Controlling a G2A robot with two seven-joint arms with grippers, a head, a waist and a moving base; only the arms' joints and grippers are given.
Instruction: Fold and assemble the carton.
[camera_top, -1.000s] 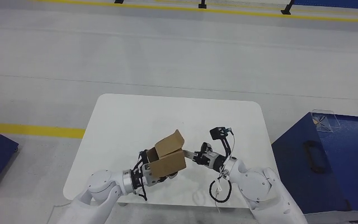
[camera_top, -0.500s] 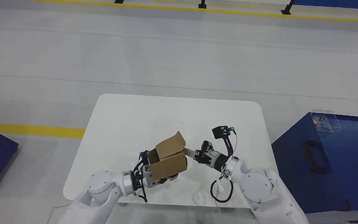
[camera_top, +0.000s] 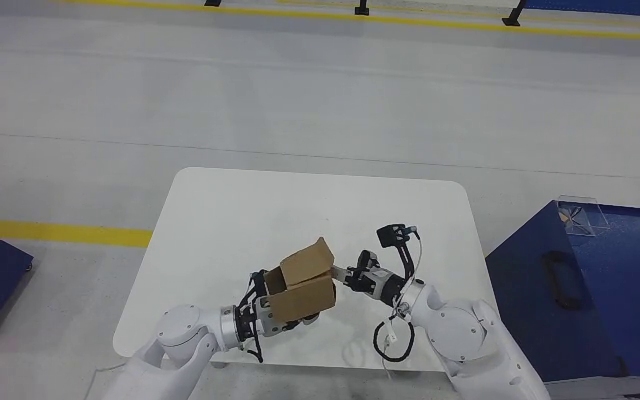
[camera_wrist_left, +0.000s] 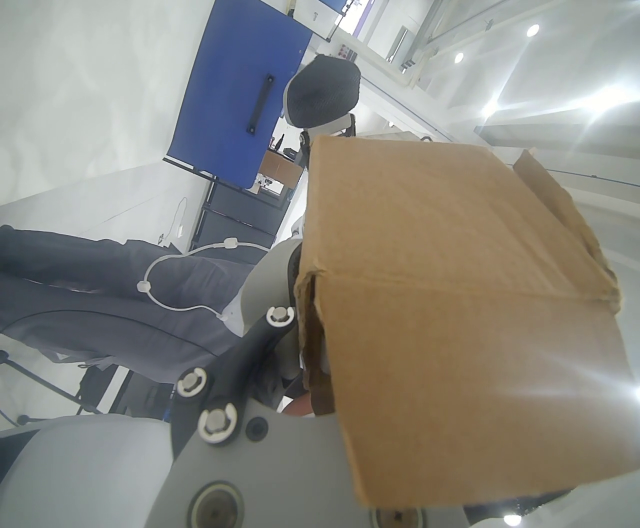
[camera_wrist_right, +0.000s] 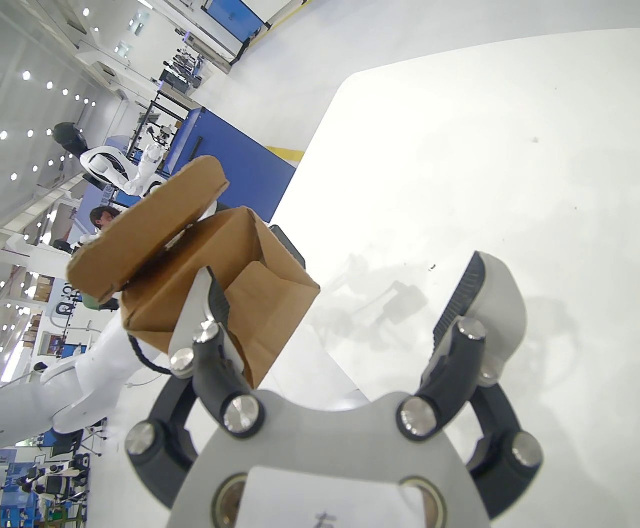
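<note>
From my remote seat I saw the brown cardboard carton (camera_top: 302, 284) lifted off the white worktop (camera_top: 300, 205), over its near half and a little left of centre. The left tool (camera_top: 262, 312) was clamped on the carton's near-left end and carried its whole weight. In the left wrist view a broad cardboard wall lay close across the lens, with a crease running through it and a ragged corner at one edge.

One flap (camera_wrist_right: 150, 235) stood raised and tilted above the carton's body. The end facing the right arm was open, so in the right wrist view I could look into the folded inner walls.

The right tool (camera_wrist_right: 341, 280) sat just beside that open end with its fingers (camera_wrist_right: 495, 300) spread wide apart and nothing between them. One finger overlapped the carton's open edge in my picture, but I could not tell whether it touched the cardboard. The other finger hung over bare worktop, well away from the carton.

A looped black cable (camera_top: 388, 343) hung at the right forearm, near the worktop's near edge. A blue cabinet (camera_top: 570, 290) stood on the floor beyond the right side of the worktop.
</note>
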